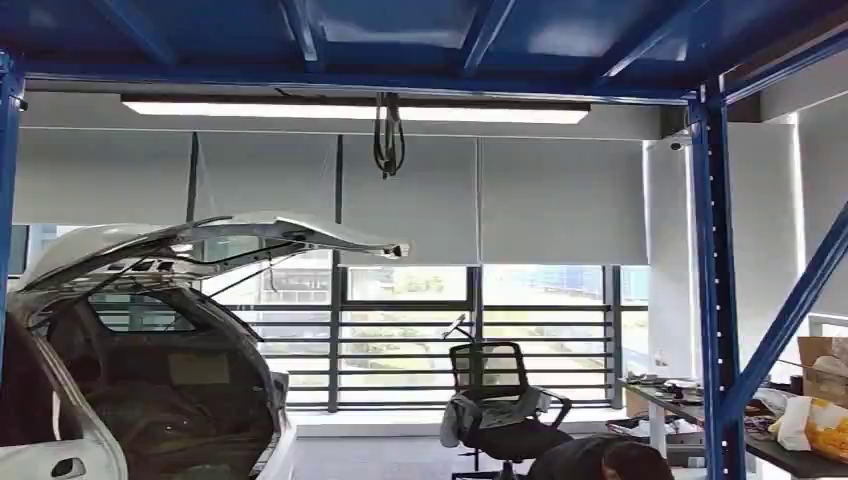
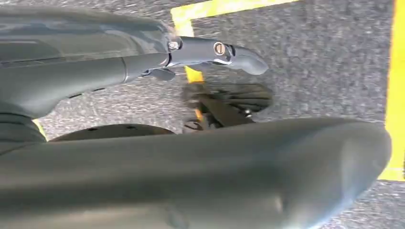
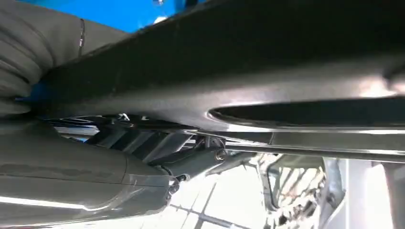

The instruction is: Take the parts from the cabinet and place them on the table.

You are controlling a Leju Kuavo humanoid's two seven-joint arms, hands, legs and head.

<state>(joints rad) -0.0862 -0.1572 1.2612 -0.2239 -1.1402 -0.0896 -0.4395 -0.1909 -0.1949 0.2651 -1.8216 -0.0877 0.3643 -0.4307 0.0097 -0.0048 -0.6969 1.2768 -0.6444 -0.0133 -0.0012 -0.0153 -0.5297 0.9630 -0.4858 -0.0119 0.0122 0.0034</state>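
A long dark glossy part (image 3: pixel 267 62) runs across the right wrist view. My right hand (image 3: pixel 191 157) grips it, the dark fingers (image 3: pixel 138 143) lying against its underside and the grey thumb (image 3: pixel 86 186) on the other side. My left hand (image 2: pixel 210 76) hangs over grey carpet. Its thumb (image 2: pixel 219 50) sticks out straight and its dark, blurred fingers (image 2: pixel 229 100) are apart from it, with only floor and parts of a dark wheeled base between them. The table (image 1: pixel 790 455) stands at the far right of the head view, behind a blue rack post (image 1: pixel 715 290).
A white car (image 1: pixel 150 350) with its hatch raised stands at the left. An office chair (image 1: pixel 500 405) is in front of the windows. A person's dark head (image 1: pixel 600 460) shows at the bottom edge. A box and bags (image 1: pixel 815 400) lie on the table. Yellow floor tape (image 2: pixel 396 71) crosses the carpet.
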